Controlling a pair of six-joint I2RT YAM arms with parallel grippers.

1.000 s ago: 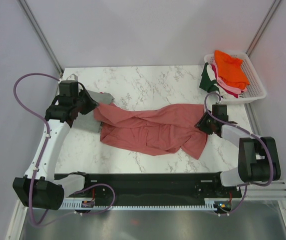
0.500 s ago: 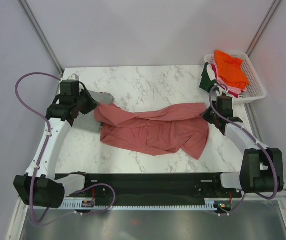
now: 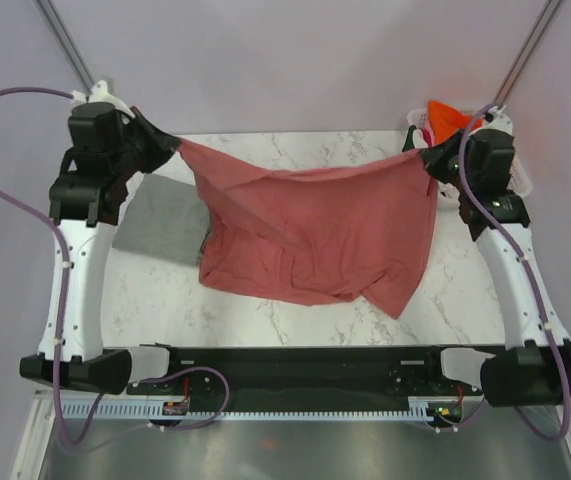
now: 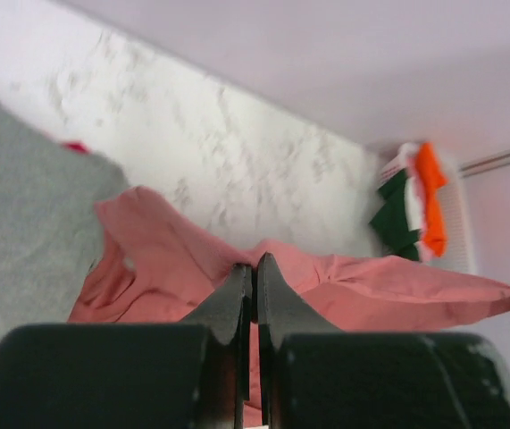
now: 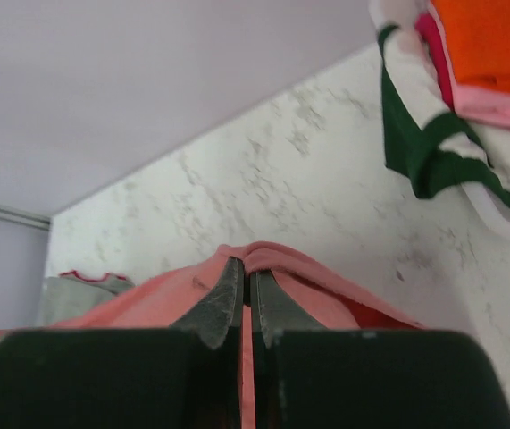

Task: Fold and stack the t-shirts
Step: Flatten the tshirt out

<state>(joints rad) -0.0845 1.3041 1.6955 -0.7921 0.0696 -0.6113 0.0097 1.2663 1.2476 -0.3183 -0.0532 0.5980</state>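
Observation:
The dusty salmon-pink t-shirt [image 3: 315,235] hangs stretched between both raised arms, its lower part still resting on the marble table [image 3: 295,155]. My left gripper [image 3: 172,143] is shut on its upper left corner, and the pinch shows in the left wrist view [image 4: 255,264]. My right gripper [image 3: 427,152] is shut on its upper right corner, as the right wrist view [image 5: 247,266] shows. A grey t-shirt [image 3: 160,218] lies flat on the table at the left, partly under the pink one [image 4: 371,295].
A white slatted basket [image 3: 518,180] at the back right holds orange [image 3: 448,120], pink, white and dark green [image 5: 424,152] t-shirts, mostly hidden behind the right arm. Walls close in on three sides.
Both arms have risen and moved back and apart, lifting the salmon-pink t-shirt by two corners from a crumpled heap into a spread, hanging sheet. The grey t-shirt is now mostly uncovered.

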